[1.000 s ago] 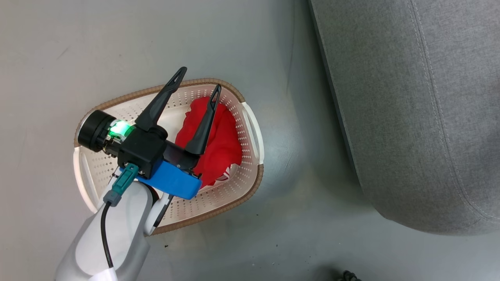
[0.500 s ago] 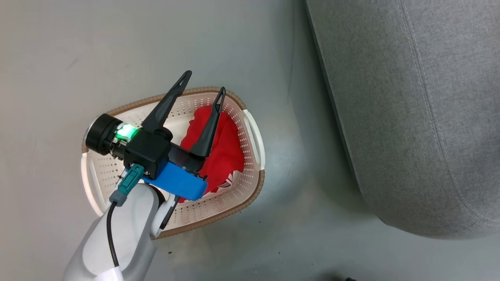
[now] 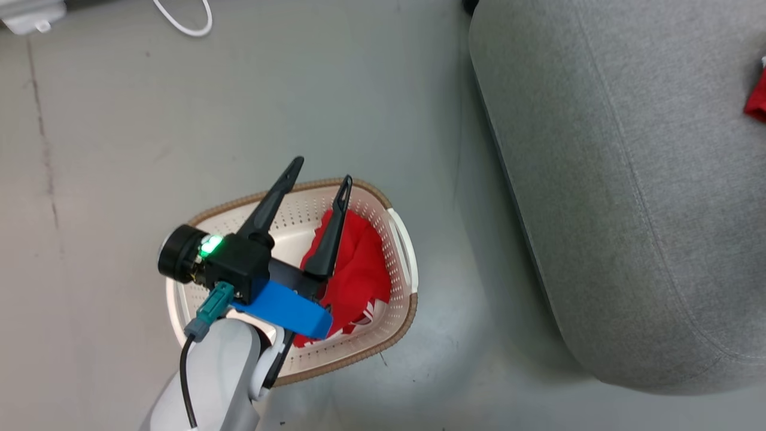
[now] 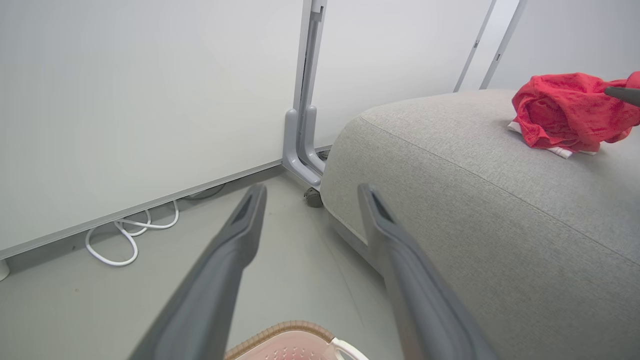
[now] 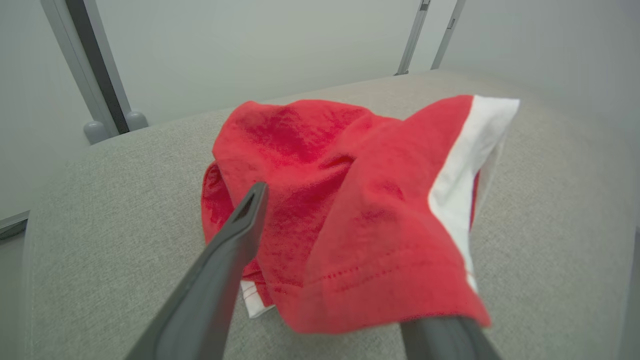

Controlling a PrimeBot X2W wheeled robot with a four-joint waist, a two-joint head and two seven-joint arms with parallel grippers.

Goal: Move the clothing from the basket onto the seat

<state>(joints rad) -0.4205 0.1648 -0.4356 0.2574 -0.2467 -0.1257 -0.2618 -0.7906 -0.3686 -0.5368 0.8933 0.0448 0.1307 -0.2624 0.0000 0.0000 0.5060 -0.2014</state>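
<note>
The cream basket (image 3: 350, 358) stands on the floor with red clothing (image 3: 359, 272) piled in its right half. My left gripper (image 3: 322, 172) hangs open above it, nothing between its fingers; its own view has the gripper (image 4: 310, 195) pointing past the basket rim (image 4: 282, 330) at the grey seat (image 4: 475, 210). On the seat (image 5: 100, 210) lies a red and white garment (image 5: 320, 165). My right gripper (image 5: 314, 195) is open over it, and a fold of cloth drapes over the right finger. That garment (image 4: 565, 110) also peeks in at the head view's right edge (image 3: 757, 99).
The seat (image 3: 628, 179) lies right of the basket, with a strip of grey floor between. A white cable (image 3: 185, 24) (image 4: 125, 245) loops on the floor by the wall. A grey panel post (image 4: 302, 130) stands near the seat's corner.
The head camera has shifted, so basket and seat sit lower in the picture; the cable and the garment on the seat have come into view. The left gripper stays open over the basket.
</note>
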